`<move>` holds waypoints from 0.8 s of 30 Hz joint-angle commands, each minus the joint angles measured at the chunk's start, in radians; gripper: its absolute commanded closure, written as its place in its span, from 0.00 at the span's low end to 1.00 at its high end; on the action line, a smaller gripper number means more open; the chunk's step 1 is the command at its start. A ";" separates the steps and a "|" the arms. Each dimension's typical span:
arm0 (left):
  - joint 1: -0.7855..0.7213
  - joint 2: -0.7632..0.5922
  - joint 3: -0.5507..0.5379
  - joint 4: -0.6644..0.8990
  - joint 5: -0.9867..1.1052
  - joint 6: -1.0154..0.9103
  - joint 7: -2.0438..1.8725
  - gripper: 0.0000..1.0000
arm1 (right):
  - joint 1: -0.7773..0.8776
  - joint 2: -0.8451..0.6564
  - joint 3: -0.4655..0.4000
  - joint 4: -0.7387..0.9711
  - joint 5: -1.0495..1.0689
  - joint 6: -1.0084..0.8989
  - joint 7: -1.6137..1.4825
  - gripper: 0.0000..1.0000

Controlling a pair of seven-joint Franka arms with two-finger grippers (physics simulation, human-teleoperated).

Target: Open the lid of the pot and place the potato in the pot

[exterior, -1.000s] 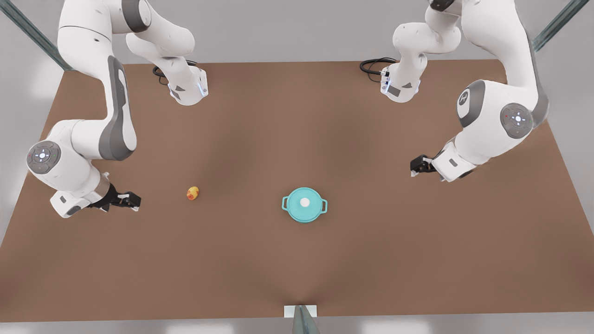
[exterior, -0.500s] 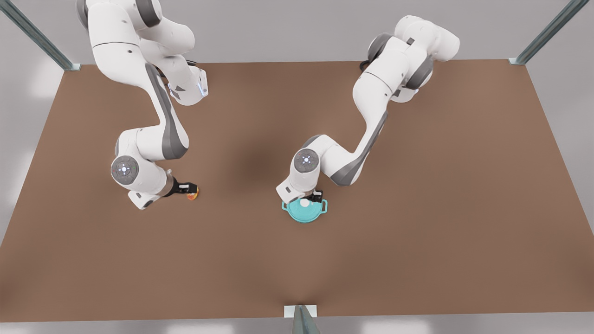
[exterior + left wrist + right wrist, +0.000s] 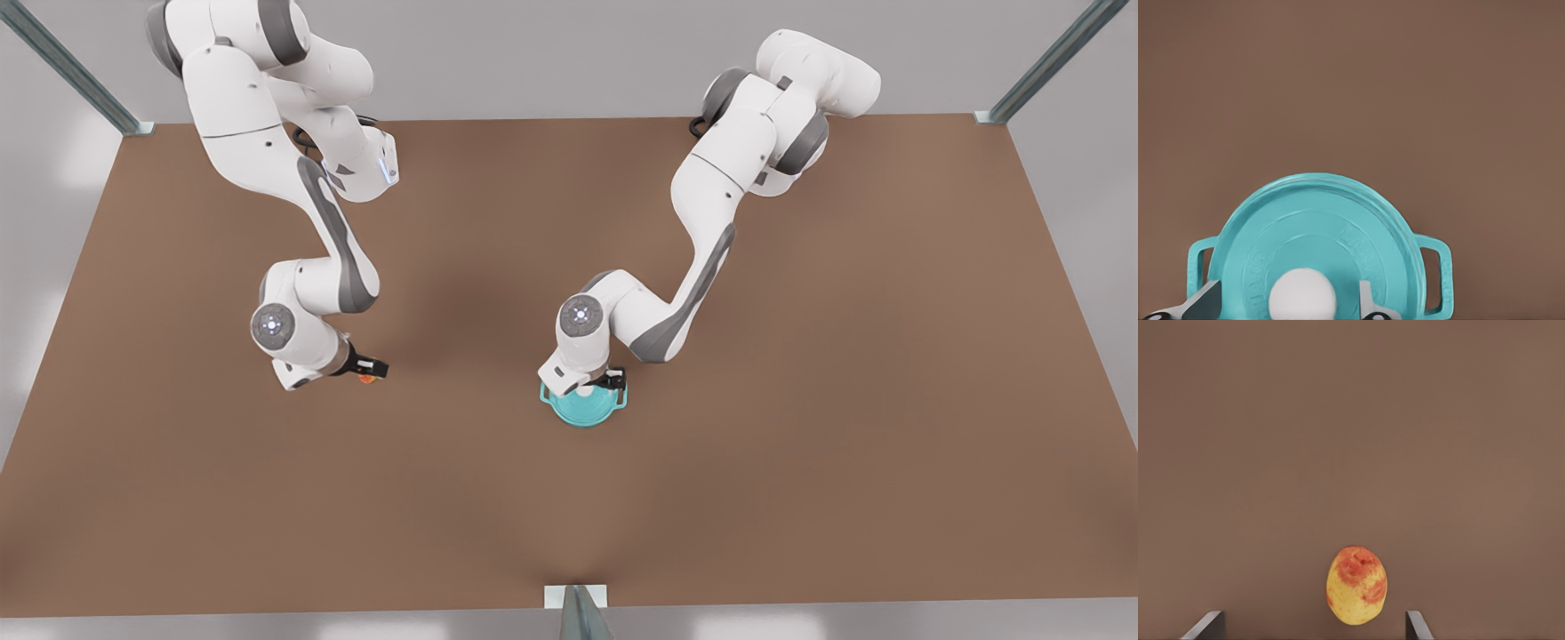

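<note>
Hovering over the pot, the left gripper sits on the front view's right half of the brown table, directly above the pot lid. In the left wrist view its two fingers stand spread apart, one on each side of the white knob at the centre of the pot lid, with a clear gap between each fingertip and the knob, so nothing is gripped. The lid lies flat and closed on the pot, whose two loop handles stick out from under the disc on opposite sides.

On the front view's left half of the table, the right gripper reaches out just over the potato, which peeps out as an orange speck beneath the dark fingers. From the right wrist view the potato lies on the bare table between the two fingertips, nearer to one fingertip than to the other, and touches neither. The jaws are wide apart and hold nothing. The potato rests with its redder end pointing away from the gripper, its yellow end toward it.

Potato and pot lie well apart on the table, each under its own gripper, and both arms bend down steeply from their bases at the table's far edge.
</note>
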 commanded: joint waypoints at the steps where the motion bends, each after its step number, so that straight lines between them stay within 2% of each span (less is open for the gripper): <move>1: -0.001 -0.003 0.000 -0.001 0.007 0.005 -0.104 0.00 | 0.005 -0.002 0.001 -0.029 0.002 0.110 0.092 0.00; 3: 0.001 -0.003 0.000 0.000 0.008 0.005 -0.101 0.00 | 0.005 -0.003 0.001 -0.038 0.002 0.114 0.091 0.00; 4: 0.001 -0.004 0.000 0.002 0.008 0.005 -0.100 0.12 | 0.005 0.000 0.001 -0.038 0.002 0.115 0.091 0.00; 6: 0.001 -0.007 0.000 0.002 0.001 0.005 -0.101 0.57 | 0.005 0.015 0.001 -0.038 0.000 0.129 0.088 0.00; 8: 0.001 -0.007 0.000 0.002 -0.002 0.003 -0.106 0.71 | 0.004 0.035 0.001 -0.039 0.000 0.135 0.071 0.00; 10: 0.002 -0.007 0.000 0.006 -0.002 0.003 -0.104 0.73 | 0.001 0.046 0.001 -0.038 0.000 0.147 0.069 0.00; 13: 0.082 -0.020 -0.003 0.088 -0.004 -0.133 0.014 0.73 | 0.001 0.066 0.001 -0.038 0.000 0.164 0.065 0.00; 16: 0.220 -0.018 0.018 0.094 0.004 -0.130 0.311 0.73 | 0.002 0.064 0.001 -0.045 0.000 0.164 0.060 0.00; 18: 0.262 0.026 0.098 0.089 0.005 -0.055 0.480 0.72 | 0.001 0.057 0.001 -0.068 0.000 0.164 0.035 0.00; 22: 0.292 0.138 0.095 0.091 -0.007 0.137 0.474 0.70 | -0.004 0.061 0.001 -0.075 0.000 0.164 -0.004 0.00; 23: 0.297 0.135 0.092 0.091 -0.015 0.137 0.479 0.23 | -0.004 0.063 0.001 -0.076 0.000 0.164 -0.004 0.00; 24: 0.303 0.124 0.089 0.091 -0.030 0.123 0.485 0.00 | -0.004 0.063 0.001 -0.076 0.000 0.164 -0.008 0.00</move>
